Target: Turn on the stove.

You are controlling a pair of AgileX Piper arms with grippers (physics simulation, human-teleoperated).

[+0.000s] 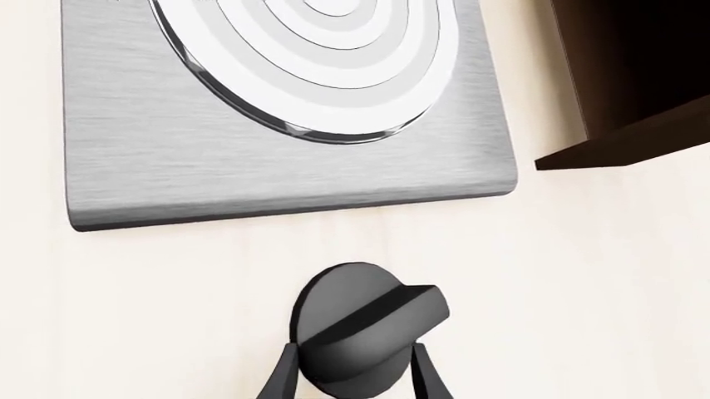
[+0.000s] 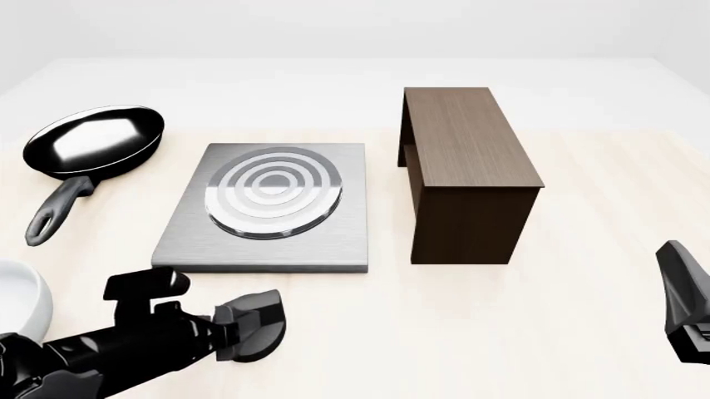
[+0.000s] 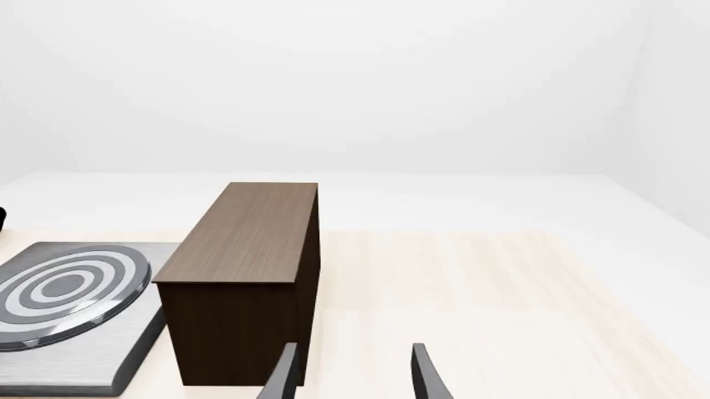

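Note:
The stove (image 2: 266, 218) is a flat grey metal slab with a ringed round burner (image 2: 274, 193), left of centre on the table. It also shows in the left wrist view (image 1: 222, 133) and the right wrist view (image 3: 78, 349). Its black ridged knob (image 1: 367, 324) lies on the table just in front of the slab, with its ridge tilted. My left gripper (image 1: 355, 376) is open, with one finger on each side of the knob. In the front view my left gripper (image 2: 261, 324) hides only part of the knob. My right gripper (image 3: 352, 376) is open and empty, low at the front right (image 2: 674, 270).
A tall dark brown wooden block (image 2: 466, 170) stands right of the stove. A black frying pan (image 2: 95, 141) lies at the back left. A white bowl (image 2: 17, 303) shows at the left edge, beside my left arm.

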